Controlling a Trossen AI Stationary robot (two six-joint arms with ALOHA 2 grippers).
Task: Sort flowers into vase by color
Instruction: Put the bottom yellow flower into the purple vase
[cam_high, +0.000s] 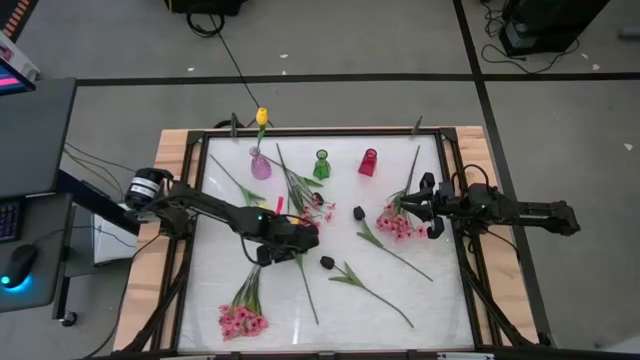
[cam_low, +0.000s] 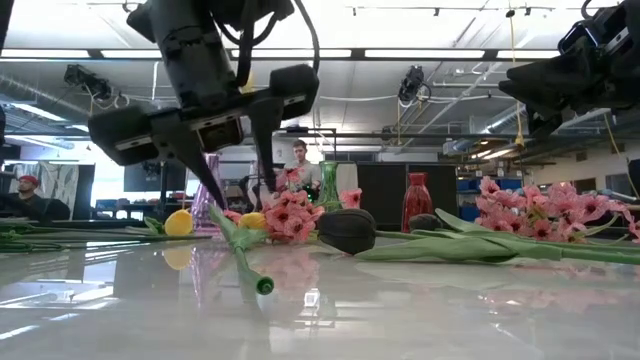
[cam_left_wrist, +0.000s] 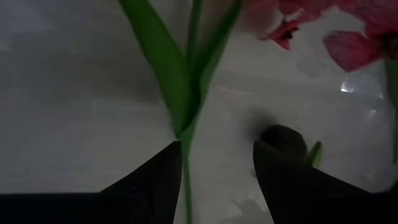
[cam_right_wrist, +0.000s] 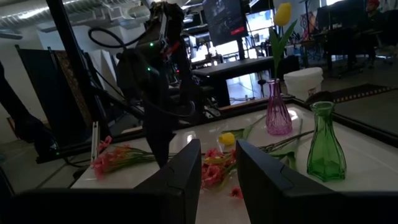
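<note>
Lying nearest the front table edge is a pink spray at the left, its blossoms toward the edge. Behind it, at mid-table, the left gripper hangs low over a green stem; its fingers stand apart on both sides of this stem and are not clenched on it. A dark tulip head lies just beside it, and a second dark tulip a little farther. At the right, the right gripper is above another pink spray, fingers a little apart, grasping nothing. Farthest stand three vases: a purple vase holding a yellow tulip, a green vase and a red vase.
</note>
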